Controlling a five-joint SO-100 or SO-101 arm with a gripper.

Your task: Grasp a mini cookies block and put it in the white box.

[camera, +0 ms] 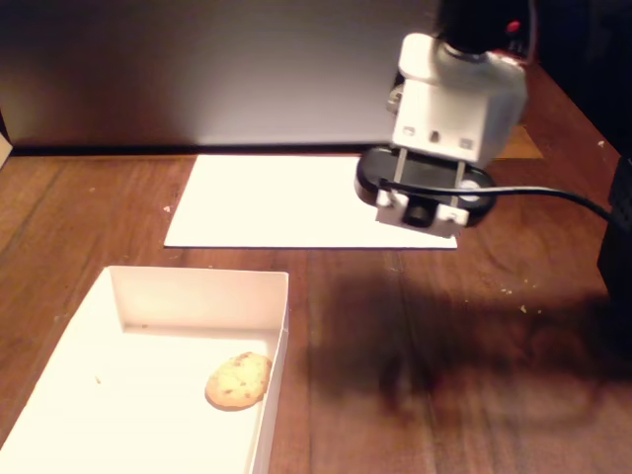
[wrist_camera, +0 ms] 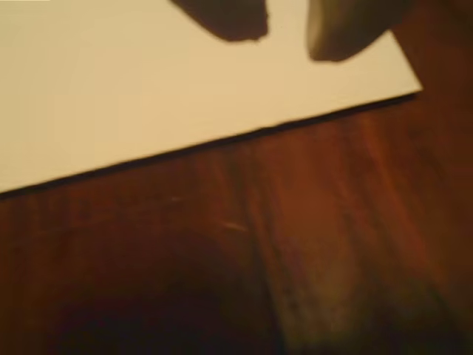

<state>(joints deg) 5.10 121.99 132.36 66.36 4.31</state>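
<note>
The mini cookie, round and tan with dark specks, lies flat inside the white box, near its right wall. In the wrist view my gripper enters from the top edge. Its two dark fingertips stand a little apart with nothing between them, over a flat white paper sheet. In the fixed view the arm's white wrist hovers over the right end of that sheet, well behind and to the right of the box. The fingers are hidden behind the wrist there. The cookie and box are out of the wrist view.
The white paper sheet lies on the brown wooden table behind the box. A black cable runs right from the wrist. A dark object stands at the right edge. A grey wall panel closes the back.
</note>
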